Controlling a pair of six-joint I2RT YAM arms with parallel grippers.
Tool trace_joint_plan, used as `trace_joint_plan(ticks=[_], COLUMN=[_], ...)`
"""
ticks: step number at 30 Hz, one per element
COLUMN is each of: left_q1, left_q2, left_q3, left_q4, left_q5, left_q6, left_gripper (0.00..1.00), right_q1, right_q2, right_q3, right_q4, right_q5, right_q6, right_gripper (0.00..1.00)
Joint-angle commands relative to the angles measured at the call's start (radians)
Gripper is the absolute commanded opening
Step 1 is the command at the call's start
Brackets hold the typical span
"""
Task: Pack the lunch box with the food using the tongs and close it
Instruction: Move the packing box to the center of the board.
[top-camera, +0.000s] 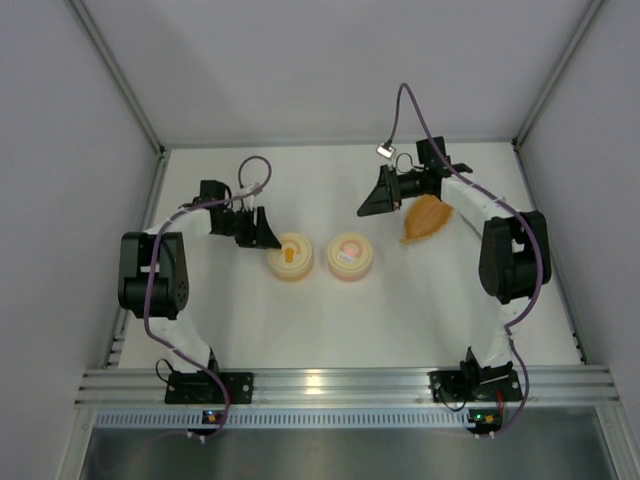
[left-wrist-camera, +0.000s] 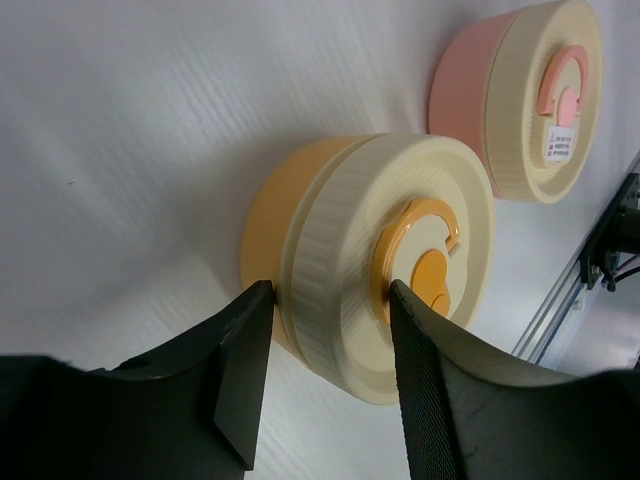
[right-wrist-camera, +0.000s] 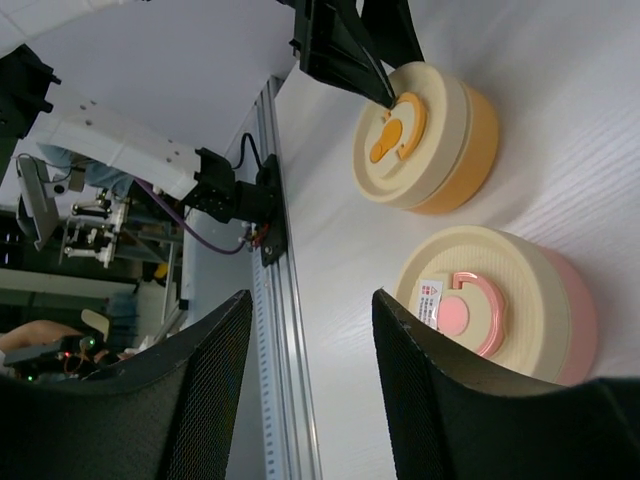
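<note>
**Both tubs lidded, left claw at the yellow one**

Top view: yellow-orange tub (top-camera: 290, 257) and pink tub (top-camera: 350, 257) sit side by side at centre frame, a small gap between them, cream lids on. The left gripper (left-wrist-camera: 330, 288) straddles the yellow tub's lid (left-wrist-camera: 350, 230), one finger at the ribbed rim and the other over the orange mark. Pinching or only resting, cannot tell. The right gripper (right-wrist-camera: 312, 297) is upper right of centre, jaws spread with nothing between, just beside the orange leaf dish (top-camera: 428, 217).
</note>
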Motion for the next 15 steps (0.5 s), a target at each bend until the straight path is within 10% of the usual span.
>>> trace_joint_plan(ticks=[1, 12, 15], left_q1=[-0.074, -0.12, -0.114], left_q2=[0.052, 0.067, 0.032], left_q3=[-0.048, -0.042, -0.034], left_q4=[-0.01, 0.035, 0.03], left_q5=[-0.072, -0.071, -0.069], left_q6=[-0.006, -0.086, -0.08], left_gripper=[0.43, 0.48, 0.64], right_q1=[-0.023, -0.031, -0.031], right_q2=[-0.047, -0.056, -0.058], right_q3=[0.002, -0.011, 0.011], right_q4=[-0.017, -0.049, -0.107], right_q5=[-0.021, -0.008, 0.018], right_q6=[-0.035, -0.072, -0.121], right_gripper=[0.52, 0.54, 0.54])
